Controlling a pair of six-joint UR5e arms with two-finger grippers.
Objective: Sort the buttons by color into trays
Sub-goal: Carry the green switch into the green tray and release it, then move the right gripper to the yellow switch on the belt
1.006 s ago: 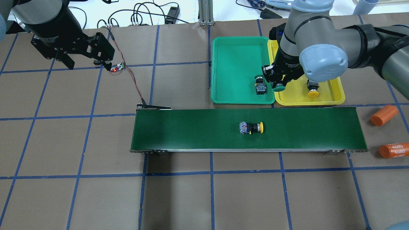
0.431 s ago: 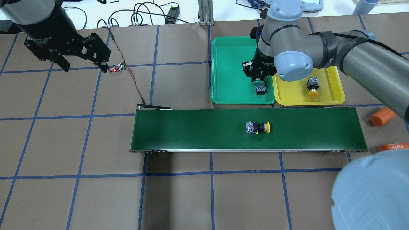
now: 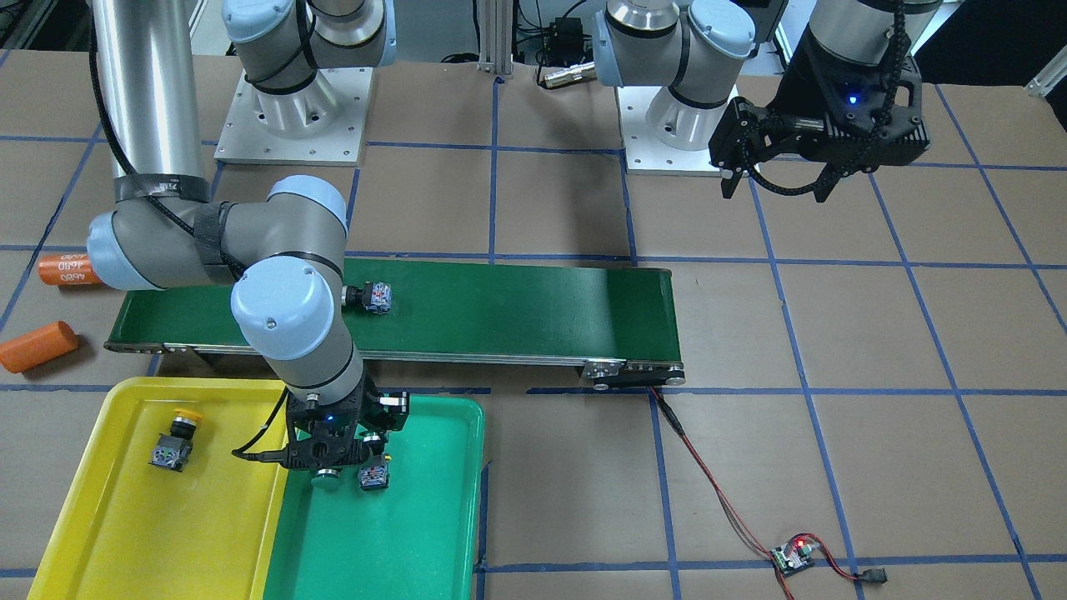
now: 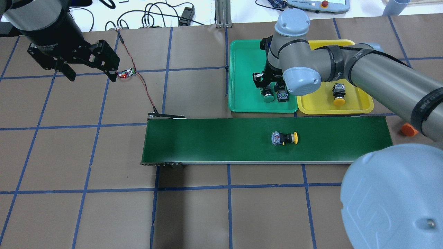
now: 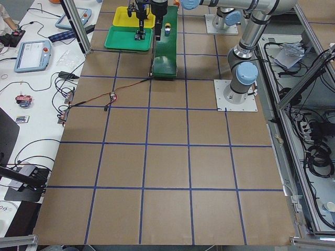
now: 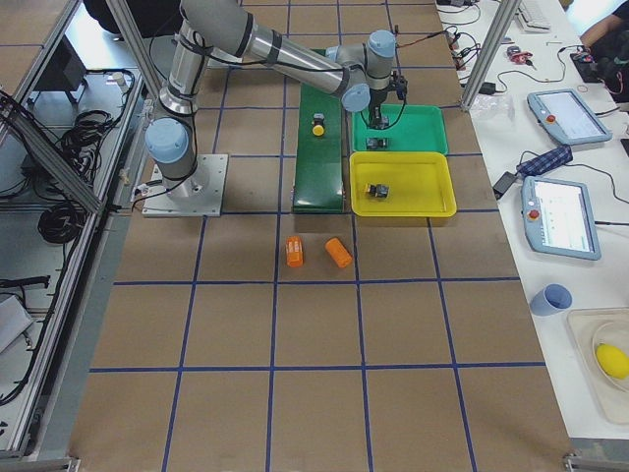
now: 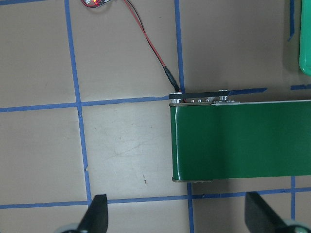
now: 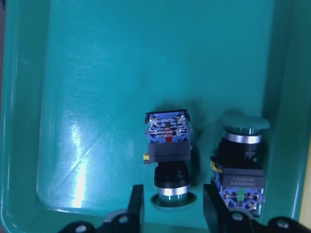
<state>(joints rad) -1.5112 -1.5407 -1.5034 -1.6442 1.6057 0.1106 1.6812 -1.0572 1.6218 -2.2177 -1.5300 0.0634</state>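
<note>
Right wrist-mounted view: the right pincer (image 8: 173, 193) stands released, jaws apart astride the cap of a green button (image 8: 167, 145) at lower centre, not touching it. It lies in the green tray (image 8: 97, 73), a second green button (image 8: 240, 160) just right of it, so room is tight. Likely light, rigid, apt to roll; the black body gives the surest hold. The tray floor looks glossy. The left pincer (image 4: 91, 74) hangs released over the tabletop (image 4: 193, 214).

A robotics lab: teach pendants (image 6: 561, 217), loose cables (image 5: 316, 157), tape-gridded table (image 5: 167, 172).
</note>
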